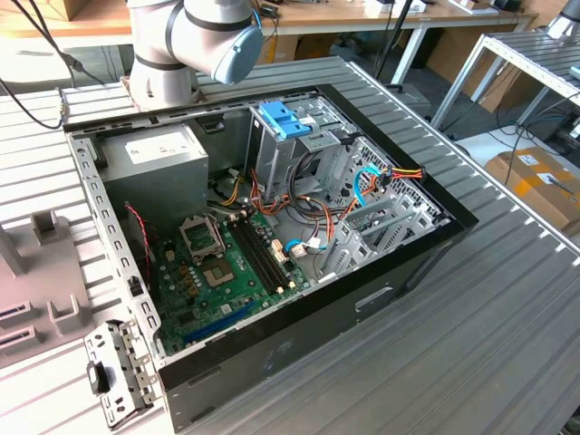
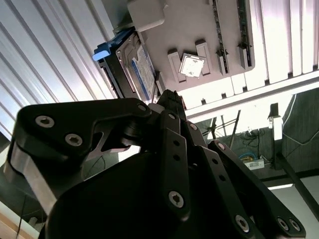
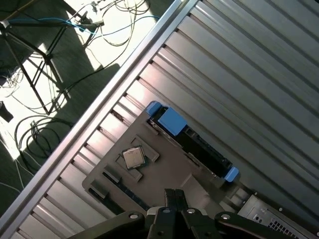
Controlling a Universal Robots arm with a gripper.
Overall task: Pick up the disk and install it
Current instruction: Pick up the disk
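— Which step?
— Pick-up, I judge: the gripper (image 3: 175, 199) hangs over the disk (image 3: 192, 142), jaws together, empty; grasping calls for them apart.
— And the disk?
— On edge in the grey holder (image 3: 169, 172), a chip (image 3: 133, 157) beside; the holder's wall crowds one face. Open computer case (image 1: 362, 299) beyond.

No text is legible. The white-and-blue label on the flat dark metal disk (image 2: 141, 69) in its light blue carrier, just ahead of the jaws, bears unreadable print.
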